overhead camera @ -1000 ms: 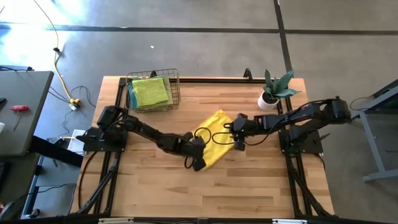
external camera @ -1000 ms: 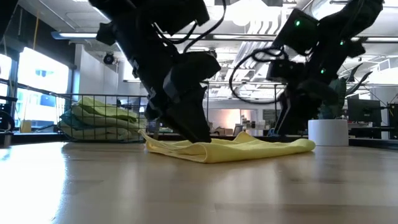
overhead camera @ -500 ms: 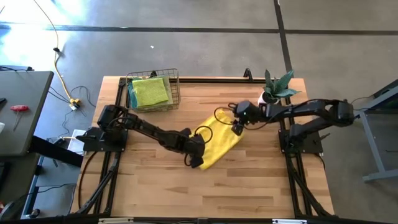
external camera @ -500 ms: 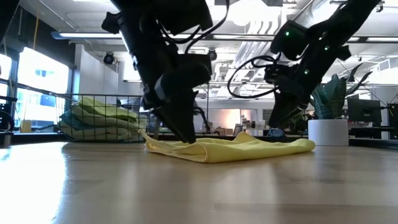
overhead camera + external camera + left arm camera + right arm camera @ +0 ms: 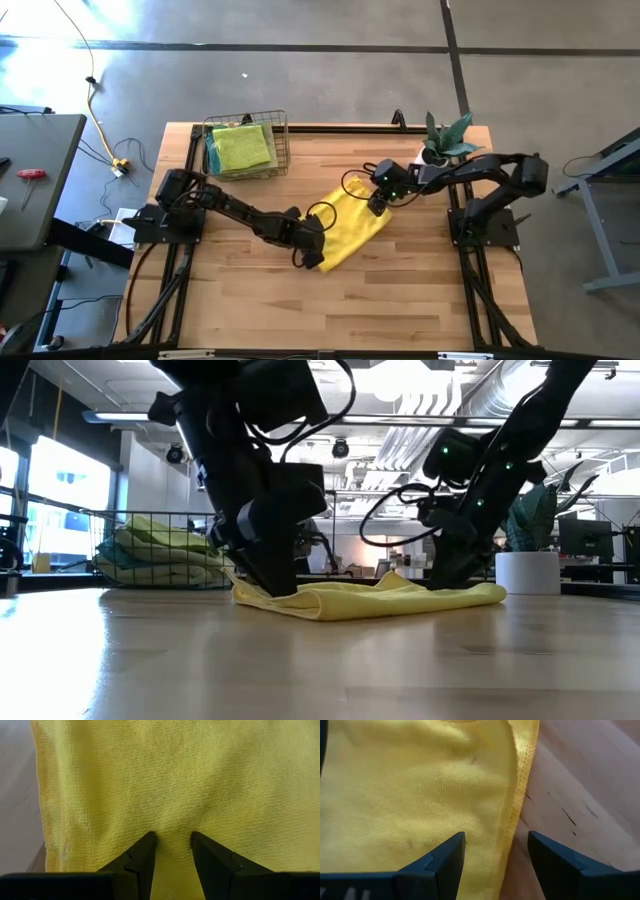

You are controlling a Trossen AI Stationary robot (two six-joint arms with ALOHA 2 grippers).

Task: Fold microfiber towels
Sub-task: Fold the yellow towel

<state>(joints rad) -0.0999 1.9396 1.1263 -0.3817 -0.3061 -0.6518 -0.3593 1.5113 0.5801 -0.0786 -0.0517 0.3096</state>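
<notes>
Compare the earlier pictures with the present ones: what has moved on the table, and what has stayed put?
The right gripper has opened and moved from the yellow towel's near side to its edge nearer the potted plant. The left gripper shifted slightly along the towel's opposite end, jaws unchanged. The towel itself, the wire basket of folded towels and the plant stayed put.

The left arm stretches low from its base toward the middle of the surface, elbow bent, its left gripper (image 5: 312,256) tipped steeply down with the fingers (image 5: 142,855) a narrow gap apart. The right arm reaches in from the opposite side, forearm nearly level, and its right gripper (image 5: 377,203) angles downward with fingers (image 5: 445,857) about half open.
</notes>
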